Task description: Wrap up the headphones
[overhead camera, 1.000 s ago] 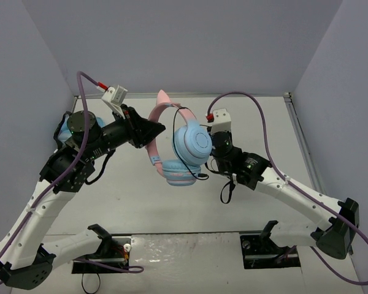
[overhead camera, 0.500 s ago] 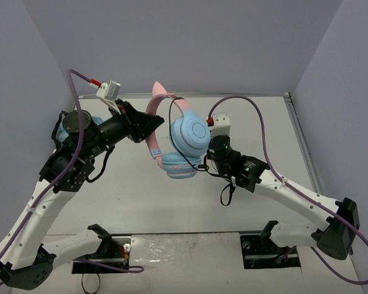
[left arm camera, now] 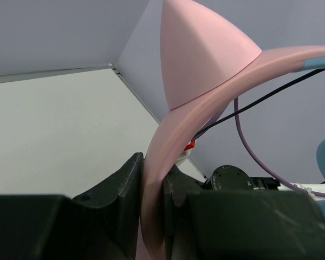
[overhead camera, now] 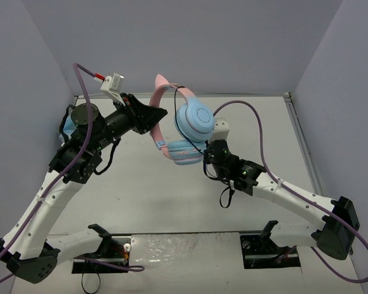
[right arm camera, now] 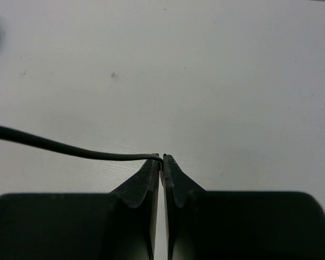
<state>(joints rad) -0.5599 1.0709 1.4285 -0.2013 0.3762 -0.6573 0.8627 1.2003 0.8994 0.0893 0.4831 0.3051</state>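
The headphones [overhead camera: 194, 119] have a pink cat-eared headband, two round light blue ear cups and a thin black cable, and hang in the air above the table. My left gripper [overhead camera: 154, 116] is shut on the pink headband [left arm camera: 151, 179], just below one cat ear [left arm camera: 200, 54]. My right gripper [overhead camera: 207, 160] sits below and right of the lower ear cup [overhead camera: 183, 152]. It is shut on the black cable [right arm camera: 59, 149], which enters its fingertips [right arm camera: 161, 158] from the left. The cable loops over the headband and round the cups.
A light blue item [overhead camera: 64, 127] lies at the far left, mostly hidden behind my left arm. Grey walls close in the white table [overhead camera: 141, 190] on three sides. A metal rail [overhead camera: 288, 95] marks the back right corner.
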